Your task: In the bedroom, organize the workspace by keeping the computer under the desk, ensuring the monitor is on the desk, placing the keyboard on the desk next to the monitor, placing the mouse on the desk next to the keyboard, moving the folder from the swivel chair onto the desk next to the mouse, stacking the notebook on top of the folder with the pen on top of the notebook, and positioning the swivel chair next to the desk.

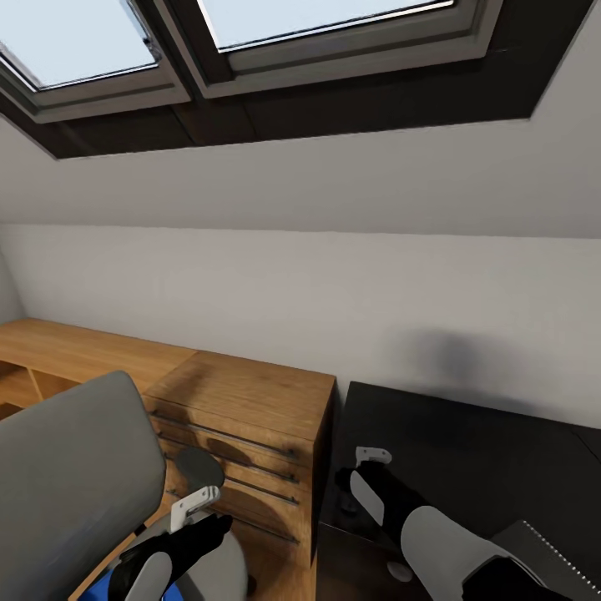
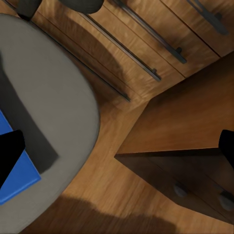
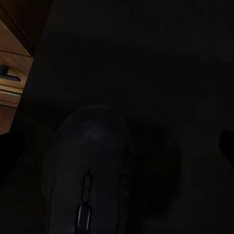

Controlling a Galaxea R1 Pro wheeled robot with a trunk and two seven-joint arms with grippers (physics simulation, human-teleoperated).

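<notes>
A dark-framed skylight (image 1: 250, 50) set in the grey sloped ceiling spans the top of the head view, with a plain white wall below it. Along the left middle runs low light-wood shelving (image 1: 75, 351), and just right of it stands a wooden drawer unit with thin dark bar handles (image 1: 250, 417). The glossy black counter (image 1: 467, 451) fills the lower right of the head view, its edge just beside the drawer unit.

The swivel chair with grey padded seat and back (image 1: 71, 484) takes the lower left of the head view, in front of the wooden unit. In the left wrist view its rounded grey seat carries the flat bright blue folder (image 2: 14, 170), lying at the seat's edge and partly cut off by the frame. A corner of a silver-grey ridged slab (image 1: 547, 551) shows at the lower right of the head view on the counter; what it is cannot be told.

The left hand (image 1: 200, 509) hangs over the chair seat, low left of centre, touching nothing; its dark fingertips (image 2: 9, 156) sit far apart at the edges of its wrist view, so it is spread wide. The right hand (image 1: 367, 476) hovers over the counter's left part. Below it lies the small dark rounded mouse (image 3: 90, 170), on the black surface near the counter edge. This hand is spread wide too.
</notes>
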